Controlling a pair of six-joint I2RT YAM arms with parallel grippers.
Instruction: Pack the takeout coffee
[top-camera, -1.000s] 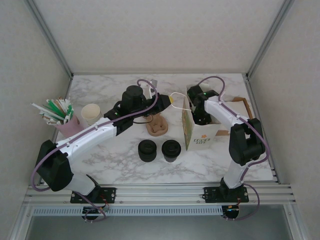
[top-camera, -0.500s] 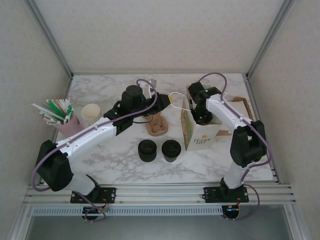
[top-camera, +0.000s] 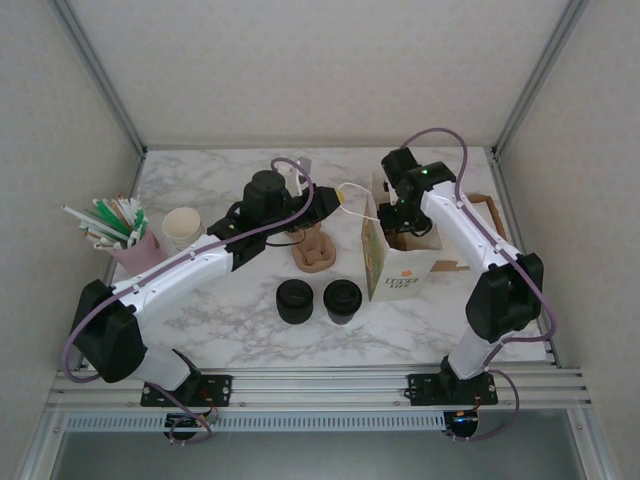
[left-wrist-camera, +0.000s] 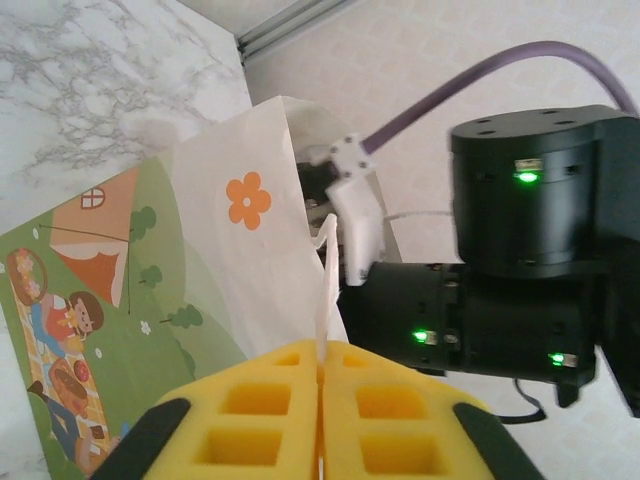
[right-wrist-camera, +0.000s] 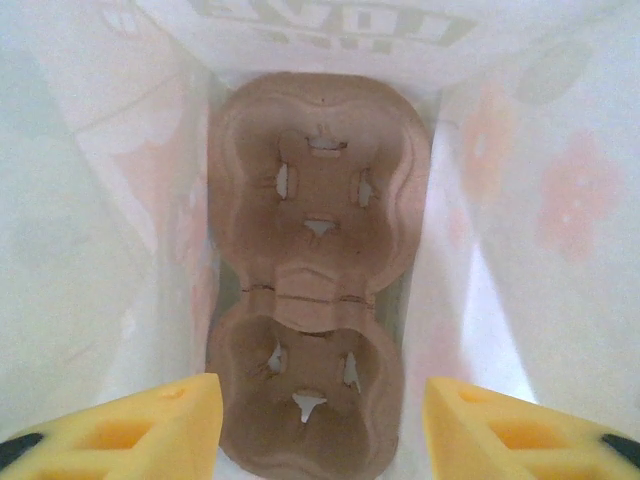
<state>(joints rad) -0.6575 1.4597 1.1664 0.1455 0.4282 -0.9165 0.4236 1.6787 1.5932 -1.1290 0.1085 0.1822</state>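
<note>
My left claw (left-wrist-camera: 322, 395) is pressed together, its yellow pads (left-wrist-camera: 250, 410) clamped on the thin white handle (left-wrist-camera: 324, 265) of the paper bag (left-wrist-camera: 160, 250); the handle rises out of the seam between the pads toward the bag's rim; the bag's printed side, with a picnic scene and an orange flower, faces this claw.

My right claw (right-wrist-camera: 320, 430) stands well apart, its two yellow pads (right-wrist-camera: 140, 425) at either side of the view; it grips nothing and I see it touching nothing; it hangs over the bag's open mouth, looking straight down inside; a brown pulp cup carrier (right-wrist-camera: 315, 260) lies flat on the bag's bottom, between the white walls.

The takeout coffee (top-camera: 342, 300) stands upright on the marble tabletop (top-camera: 250, 335), near the bag's near left corner and well apart from both claws; I take it for the right one of two black-topped rounds, though from above I cannot be sure; the other black round (top-camera: 295, 300) sits just beside it on its left; a second carrier (top-camera: 313, 250) lies on the tabletop behind them.
</note>
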